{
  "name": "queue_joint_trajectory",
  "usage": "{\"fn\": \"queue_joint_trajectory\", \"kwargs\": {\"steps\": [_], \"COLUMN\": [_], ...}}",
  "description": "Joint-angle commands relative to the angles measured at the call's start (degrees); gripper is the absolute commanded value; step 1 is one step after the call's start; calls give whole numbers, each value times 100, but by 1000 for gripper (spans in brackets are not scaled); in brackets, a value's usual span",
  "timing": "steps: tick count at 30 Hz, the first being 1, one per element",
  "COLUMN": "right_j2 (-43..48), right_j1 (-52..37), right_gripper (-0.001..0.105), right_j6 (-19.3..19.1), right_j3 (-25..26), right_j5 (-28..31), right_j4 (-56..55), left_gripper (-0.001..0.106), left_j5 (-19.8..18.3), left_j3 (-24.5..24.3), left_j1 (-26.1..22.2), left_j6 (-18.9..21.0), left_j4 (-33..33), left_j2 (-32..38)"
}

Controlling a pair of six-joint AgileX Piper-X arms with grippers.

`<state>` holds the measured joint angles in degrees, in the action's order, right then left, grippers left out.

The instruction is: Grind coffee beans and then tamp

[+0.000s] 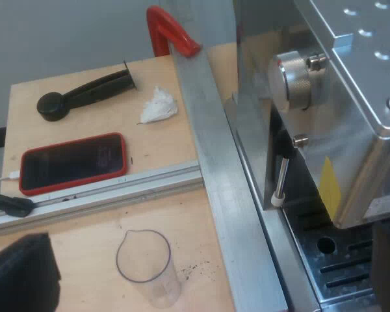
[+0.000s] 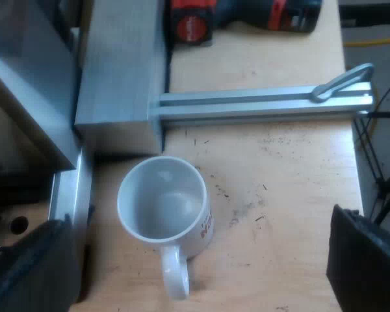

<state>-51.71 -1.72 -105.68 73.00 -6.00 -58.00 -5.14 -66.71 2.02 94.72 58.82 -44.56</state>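
My left gripper [image 1: 205, 273] near the measuring glass [image 1: 146, 270] and right gripper [image 2: 201, 260] over the mug [image 2: 162, 201] hang open, empty. Grinding seems unstarted; next I must approach the espresso machine [image 1: 351, 97].

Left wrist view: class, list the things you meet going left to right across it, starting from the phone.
Phone in a red case → measuring glass → long metal beam → knurled knob on the espresso machine. Left out, since they sit above others in the view: black-handled tool, white tissue.
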Motion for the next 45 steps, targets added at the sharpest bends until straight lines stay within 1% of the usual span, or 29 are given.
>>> {"fn": "queue_joint_trajectory", "kwargs": {"steps": [1, 2, 6, 7, 10, 12, 13, 15, 20, 22, 25, 27, 31, 32, 35, 37, 40, 43, 45], "right_j2": [335, 452, 825, 1303, 1727, 2129, 2243, 2653, 3447, 3841, 4162, 4518, 5072, 5120, 5482, 5486, 5477, 5477, 5477], "right_j1": [-26, -12, -9, -9, -9, -9, -9, -9, -9, -9, -9, -9, -9, -9, -9, -9, -9, -9, -9], "right_gripper": [79, 79, 79, 79, 79, 79, 79, 79, 79, 79, 79, 79, 79, 79, 79, 79, 79, 79, 79], "right_j6": [-196, -270, -359, -390, -432, -520, -520, -520, -520, -471, -464, -392, -363, -363, -338, -197, -190, -210, -210], "right_j3": [-60, -118, -275, -442, -599, -782, -829, -1022, -1490, -1778, -1987, -2218, -2489, -2525, -2731, -2778, -2862, -2931, -2987], "right_j5": [-112, -77, 73, 74, 78, 78, 78, 78, 78, 78, 78, 78, 68, 90, 338, 442, 335, 311, 193], "right_j4": [37, 37, 37, 37, 37, 37, 37, 37, 37, 37, 37, 37, 29, 29, 3, -185, -203, -159, -61], "left_gripper": [105, 105, 105, 105, 105, 105, 105, 105, 105, 105, 105, 105, 105, 105, 105, 105, 105, 105, 105], "left_j5": [57, 57, 60, 60, 60, 112, 138, 312, 323, 323, 323, 323, 323, 323, 323, 323, 370, 582, 639], "left_j3": [-30, -30, -11, 30, 169, 341, 397, 644, 1058, 1227, 1312, 1402, 1503, 1507, 1527, 1538, 1526, 1558, 1593], "left_j1": [-5, -5, -5, -5, -5, -5, -5, -5, -5, -5, -5, -5, -5, -5, -5, -5, -5, -5, -5], "left_j6": [51, 61, 81, 81, 125, 124, 124, 124, 124, 124, 124, 124, 124, 124, 124, 124, 124, 158, 190], "left_j4": [52, 50, 50, 50, 50, 50, 50, 50, 50, 180, 398, 731, 1264, 1322, 1765, 2084, 2405, 2357, 2189], "left_j2": [216, 317, 705, 899, 1275, 1672, 1753, 2257, 3180, 3619, 3908, 4280, 4811, 4857, 5154, 5347, 5342, 5341, 5341]}}
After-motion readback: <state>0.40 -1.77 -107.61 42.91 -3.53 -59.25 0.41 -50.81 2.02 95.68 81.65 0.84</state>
